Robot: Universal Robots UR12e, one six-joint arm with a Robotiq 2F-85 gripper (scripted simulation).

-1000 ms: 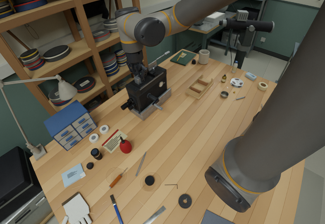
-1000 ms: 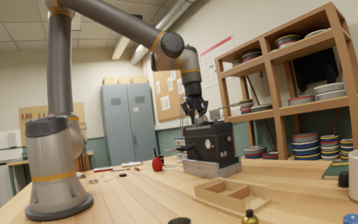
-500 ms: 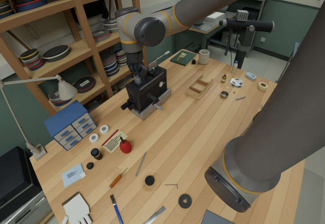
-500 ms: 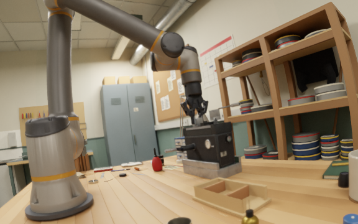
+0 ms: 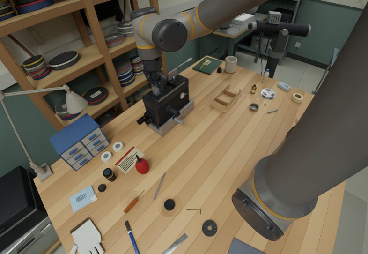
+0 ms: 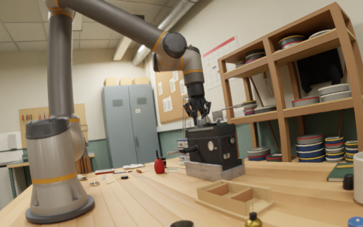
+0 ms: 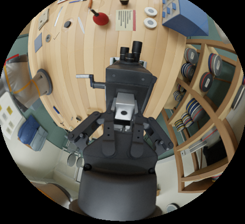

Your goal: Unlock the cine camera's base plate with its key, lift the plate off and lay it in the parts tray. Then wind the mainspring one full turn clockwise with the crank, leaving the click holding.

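Observation:
The base plate on top of the black cine camera [image 5: 167, 102] is partly hidden under the gripper. The plate's silver key [image 7: 124, 108] stands on the camera's top, and my gripper [image 7: 123, 119] is closed around it from above. The camera sits on a grey block [image 6: 214, 170] near the shelf side of the bench. Its crank [image 5: 174, 116] sticks out of the side toward the bench's middle. Its lenses [image 7: 130, 50] point toward the blue drawer box. The wooden parts tray [image 5: 226, 98] lies empty on the bench to the right of the camera.
The wooden shelf unit [image 5: 89, 46] with film cans stands close behind the camera. A desk lamp [image 5: 74, 101] and a blue drawer box [image 5: 80, 139] sit to the left. A red blower [image 5: 142, 165], small tools and reels are scattered over the bench.

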